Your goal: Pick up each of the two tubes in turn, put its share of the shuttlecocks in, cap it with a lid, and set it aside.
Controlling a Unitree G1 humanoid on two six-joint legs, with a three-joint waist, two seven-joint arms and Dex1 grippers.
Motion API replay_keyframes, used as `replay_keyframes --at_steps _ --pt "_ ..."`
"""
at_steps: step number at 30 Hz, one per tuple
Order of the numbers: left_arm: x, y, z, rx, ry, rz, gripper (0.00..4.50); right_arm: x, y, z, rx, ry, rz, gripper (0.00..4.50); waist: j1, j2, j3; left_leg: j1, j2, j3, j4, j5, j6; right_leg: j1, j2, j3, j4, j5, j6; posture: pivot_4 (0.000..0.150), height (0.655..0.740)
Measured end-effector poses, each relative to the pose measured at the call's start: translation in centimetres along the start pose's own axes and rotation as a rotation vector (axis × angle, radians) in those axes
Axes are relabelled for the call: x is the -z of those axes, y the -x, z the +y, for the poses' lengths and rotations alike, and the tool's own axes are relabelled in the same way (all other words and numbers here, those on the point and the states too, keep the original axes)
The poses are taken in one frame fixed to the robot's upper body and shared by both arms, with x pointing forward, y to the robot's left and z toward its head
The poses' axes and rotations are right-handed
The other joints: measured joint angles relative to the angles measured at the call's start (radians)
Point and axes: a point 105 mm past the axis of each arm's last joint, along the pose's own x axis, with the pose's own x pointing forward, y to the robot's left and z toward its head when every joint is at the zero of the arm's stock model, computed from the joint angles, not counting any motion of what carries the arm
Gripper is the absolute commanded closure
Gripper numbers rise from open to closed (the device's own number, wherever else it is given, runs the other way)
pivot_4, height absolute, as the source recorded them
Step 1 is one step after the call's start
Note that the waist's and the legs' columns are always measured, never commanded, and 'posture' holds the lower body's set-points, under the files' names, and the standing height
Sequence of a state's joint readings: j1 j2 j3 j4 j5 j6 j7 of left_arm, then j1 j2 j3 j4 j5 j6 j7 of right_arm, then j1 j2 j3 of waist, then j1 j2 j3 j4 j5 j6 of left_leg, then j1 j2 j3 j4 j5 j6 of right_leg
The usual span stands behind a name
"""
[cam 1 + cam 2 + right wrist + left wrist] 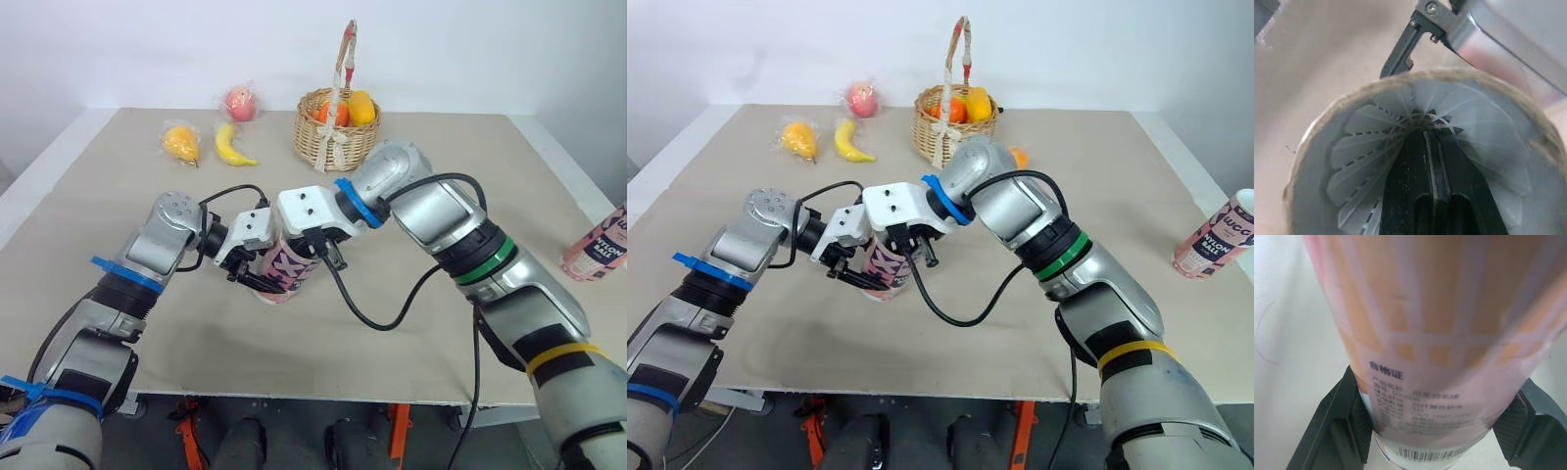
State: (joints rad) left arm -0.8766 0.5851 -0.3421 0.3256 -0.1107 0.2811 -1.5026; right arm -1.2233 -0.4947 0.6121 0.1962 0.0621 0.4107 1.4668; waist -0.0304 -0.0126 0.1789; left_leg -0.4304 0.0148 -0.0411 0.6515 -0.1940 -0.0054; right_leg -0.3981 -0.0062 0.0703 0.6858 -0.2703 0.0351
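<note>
Pink patterned tube [287, 269] mid table, nr front edge, tilted, mouth open, lower body clamped betw. left gripper [260, 282] fingers. White-feathered shuttlecock [1376, 147] sits inside, skirt spread toward the mouth. 2nd tube [1215, 235], pink w/ "NYLON BALL" print, at right edge, top capped.

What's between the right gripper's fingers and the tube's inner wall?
A shuttlecock: its white feathers fan out around the shut right gripper inside the tube, seen in the right wrist view.
</note>
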Motion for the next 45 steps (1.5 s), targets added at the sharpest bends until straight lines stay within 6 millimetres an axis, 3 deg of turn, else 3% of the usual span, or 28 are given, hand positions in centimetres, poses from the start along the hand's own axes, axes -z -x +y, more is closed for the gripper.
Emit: replay_keyframes --at_steps 2,4,9,12,19,20,24,28,29,32,35,45 --pt "0.0 0.0 -0.2 -0.011 0.006 -0.019 1.57 -0.3 1.5 0.3 -0.009 -0.054 -0.07 4.44 0.002 0.0 0.0 -0.002 0.0 -0.003 0.0 0.0 0.0 -0.001 0.0 0.0 0.0 0.0 0.0 0.15 0.74" --pt "0.1 -0.1 -0.6 -0.017 0.029 -0.049 1.57 -0.5 4.4 0.3 0.035 -0.094 -0.138 4.44 0.006 0.0 0.0 -0.003 -0.001 -0.004 0.0 0.0 0.0 -0.001 -0.001 0.0 0.0 0.0 0.0 0.15 0.74" --pt "0.1 -0.3 -1.2 -0.029 0.063 -0.103 1.57 -0.1 8.7 0.8 0.116 -0.154 -0.18 4.44 0.008 0.001 0.0 -0.008 -0.001 -0.005 -0.001 0.0 0.0 -0.005 -0.002 -0.002 0.0 0.0 0.0 0.15 0.74" --pt "0.0 -0.6 -1.3 -0.04 0.083 -0.133 1.57 0.7 9.9 1.4 0.154 -0.172 -0.165 4.44 0.009 0.001 0.0 -0.008 -0.002 -0.005 -0.001 0.0 0.0 -0.005 -0.002 -0.002 0.0 -0.001 0.0 0.15 0.74" --pt "-1.2 -2.6 -2.4 -0.057 0.065 -0.304 1.57 4.6 13.4 4.5 0.336 -0.253 -0.145 4.44 0.01 0.0 0.001 -0.009 -0.002 -0.005 -0.001 0.0 0.0 -0.006 -0.004 -0.002 0.0 -0.001 0.0 0.15 0.74" --pt "-1.8 -3.0 -2.7 -0.053 0.056 -0.359 1.57 5.6 14.0 5.6 0.377 -0.275 -0.115 4.44 0.012 0.0 0.001 -0.009 -0.003 -0.005 -0.001 -0.001 0.0 -0.005 -0.004 -0.003 -0.001 -0.001 0.001 0.15 0.74" --pt "-1.8 -4.5 -4.0 -0.034 0.06 -0.441 1.57 9.5 14.7 8.3 0.461 -0.4 -0.007 4.44 0.007 0.001 0.001 -0.008 -0.003 -0.003 0.0 -0.001 0.0 -0.004 -0.005 -0.001 -0.001 0.0 0.001 0.15 0.74" --pt "-1.5 -5.3 -3.9 -0.062 0.037 -0.442 1.57 13.0 15.1 9.6 0.529 -0.491 0.109 4.44 0.005 0.001 0.001 -0.005 -0.002 0.002 0.0 0.001 0.002 -0.004 -0.002 0.0 -0.001 0.002 0.001 0.15 0.74" --pt "-1.4 -5.5 -4.0 -0.063 0.042 -0.436 1.57 13.7 15.3 9.8 0.542 -0.515 0.125 3.83 0.005 0.001 0.001 -0.005 -0.001 0.003 0.0 0.002 0.002 -0.004 -0.001 0.001 -0.001 0.002 0.002 0.15 0.74" --pt "-1.2 -6.2 -4.2 -0.048 0.044 -0.424 1.57 16.9 16.4 11.4 0.572 -0.618 0.221 2.72 0.006 0.001 0.001 -0.004 -0.001 0.005 0.0 0.004 0.003 -0.004 -0.001 0.003 -0.001 0.002 0.006 0.15 0.74" --pt "-1.0 -6.2 -4.2 -0.046 0.048 -0.416 1.57 19.5 16.8 13.0 0.561 -0.707 0.276 1.31 0.006 0.001 0.001 -0.002 -0.001 0.009 0.0 0.004 0.003 -0.004 -0.001 0.006 -0.001 0.003 0.007 0.15 0.74" --pt "-0.9 -6.2 -4.1 -0.056 0.053 -0.415 1.57 23.5 18.9 15.6 0.546 -0.909 0.322 1.31 0.003 0.001 0.001 0.001 -0.001 0.016 0.0 0.004 0.003 -0.004 -0.001 0.014 -0.002 0.005 0.01 0.15 0.74"
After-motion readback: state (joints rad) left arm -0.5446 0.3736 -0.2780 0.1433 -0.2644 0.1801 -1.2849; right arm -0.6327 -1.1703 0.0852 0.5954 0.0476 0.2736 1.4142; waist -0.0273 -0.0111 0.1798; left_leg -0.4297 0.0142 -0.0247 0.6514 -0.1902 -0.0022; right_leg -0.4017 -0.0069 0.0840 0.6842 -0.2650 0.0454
